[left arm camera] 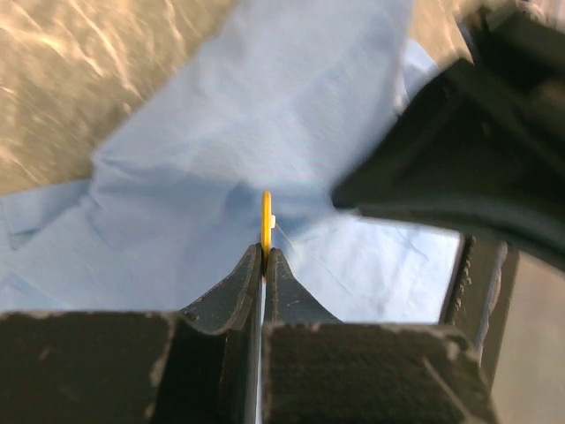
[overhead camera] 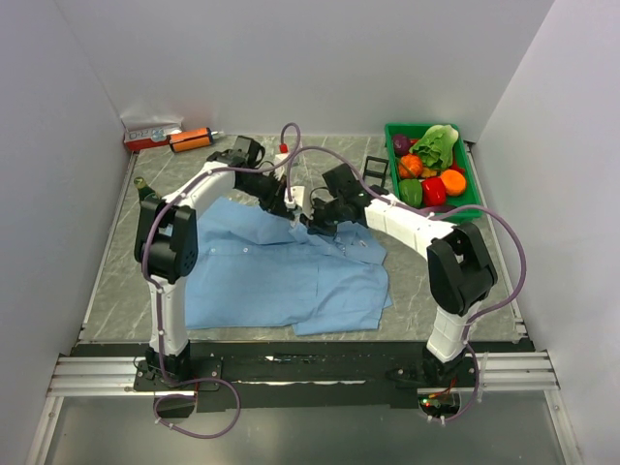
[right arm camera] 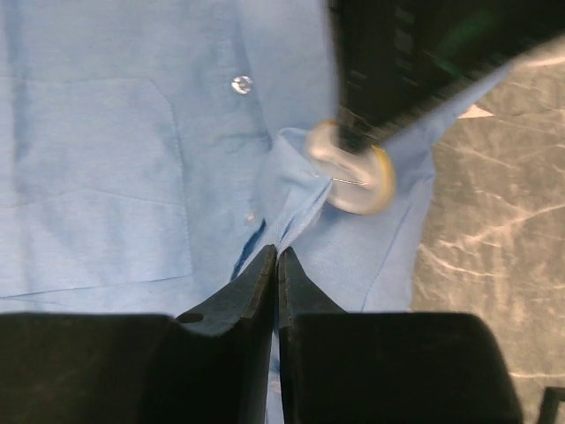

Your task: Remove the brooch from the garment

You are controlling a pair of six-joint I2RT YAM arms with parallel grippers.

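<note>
The garment (overhead camera: 281,276) is a light blue shirt spread flat on the table in front of both arms. Both grippers meet over its upper edge. My left gripper (left arm camera: 266,251) is shut on the brooch (left arm camera: 266,212), seen edge-on as a thin yellow disc just above the cloth (left arm camera: 265,97). In the right wrist view the brooch (right arm camera: 357,181) shows as a round, gold-rimmed disc with a pin, still against the shirt and held from above by the left arm's black fingers (right arm camera: 380,79). Just below it, my right gripper (right arm camera: 278,254) is shut on a raised fold of the garment (right arm camera: 106,159).
A green crate (overhead camera: 473,194) of vegetables stands at the back right. An orange tube (overhead camera: 191,140) and a small box (overhead camera: 152,131) lie at the back left. A white shirt button (right arm camera: 241,85) sits left of the brooch. Side walls close in the table.
</note>
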